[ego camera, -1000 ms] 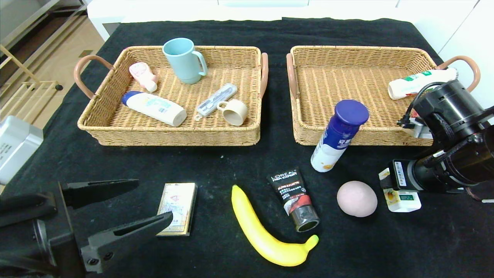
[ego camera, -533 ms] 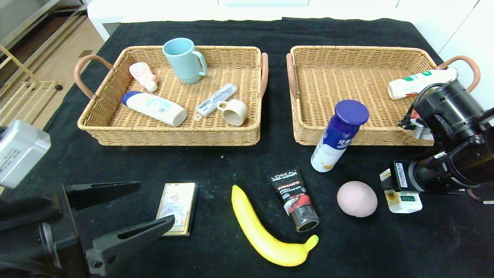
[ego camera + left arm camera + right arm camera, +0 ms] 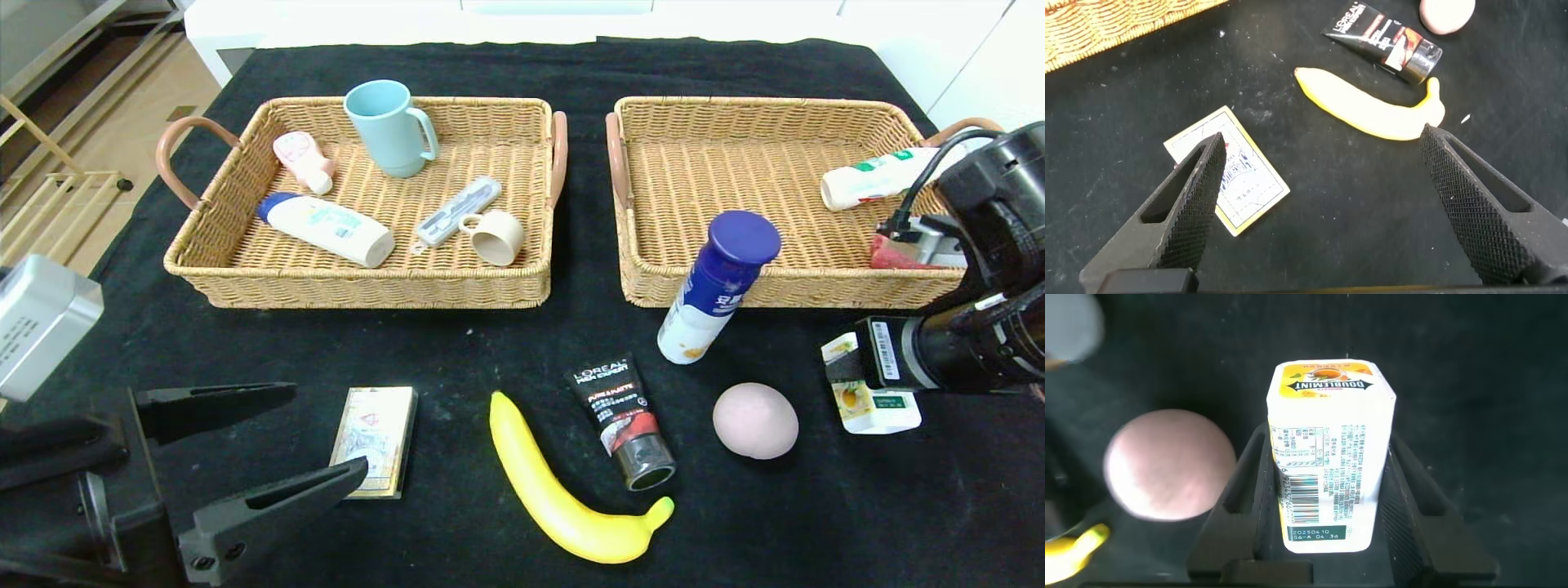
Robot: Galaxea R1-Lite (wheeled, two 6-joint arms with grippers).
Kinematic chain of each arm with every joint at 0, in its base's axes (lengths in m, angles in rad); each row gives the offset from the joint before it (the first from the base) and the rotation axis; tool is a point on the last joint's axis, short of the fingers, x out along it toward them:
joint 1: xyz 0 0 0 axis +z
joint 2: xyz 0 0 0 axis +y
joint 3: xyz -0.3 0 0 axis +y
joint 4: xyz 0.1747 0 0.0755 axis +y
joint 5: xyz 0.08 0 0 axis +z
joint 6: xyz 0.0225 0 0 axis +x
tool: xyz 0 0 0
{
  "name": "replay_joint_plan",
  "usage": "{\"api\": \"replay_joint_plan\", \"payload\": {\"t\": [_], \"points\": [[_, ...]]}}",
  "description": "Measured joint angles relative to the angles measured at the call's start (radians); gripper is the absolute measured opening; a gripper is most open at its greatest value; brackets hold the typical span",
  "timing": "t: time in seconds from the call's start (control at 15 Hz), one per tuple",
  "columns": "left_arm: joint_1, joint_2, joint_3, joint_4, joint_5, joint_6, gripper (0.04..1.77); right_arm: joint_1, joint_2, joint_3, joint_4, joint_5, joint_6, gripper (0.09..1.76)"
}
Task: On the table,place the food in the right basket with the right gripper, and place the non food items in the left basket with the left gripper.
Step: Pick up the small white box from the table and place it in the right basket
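Note:
My right gripper is shut on a white and yellow Doublemint box, holding it low over the table in front of the right basket; the wrist view shows the box clamped between the fingers. A pink egg-shaped item, a blue-capped bottle, a black L'Oreal tube and a yellow banana lie on the table. My left gripper is open at the front left, above a card box.
The left basket holds a blue mug, a small cup, a white bottle and other items. The right basket holds a white bottle and a red packet. The table is covered in black cloth.
My right gripper has moved slightly up, lifting the Doublemint box beside the pink egg-shaped item. The left gripper has barely shifted.

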Motion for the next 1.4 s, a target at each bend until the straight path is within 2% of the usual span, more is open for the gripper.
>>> {"api": "replay_joint_plan", "payload": {"t": [0.6, 0.93, 1.13, 1.4], "points": [[0.000, -0.010, -0.002, 0.000, 0.000, 0.007, 1.72, 0.004, -0.004, -0.212, -0.026, -0.014, -0.017, 0.81], [0.000, -0.013, -0.001, 0.001, 0.000, 0.008, 1.72, -0.003, 0.044, -0.226, -0.237, -0.032, -0.008, 0.81], [0.000, -0.016, -0.002, 0.001, 0.000, 0.008, 1.72, -0.007, 0.067, -0.229, -0.294, -0.035, -0.004, 0.81], [0.000, -0.016, -0.002, 0.001, 0.000, 0.007, 1.72, -0.009, 0.087, -0.232, -0.463, -0.036, 0.005, 0.81]]}}
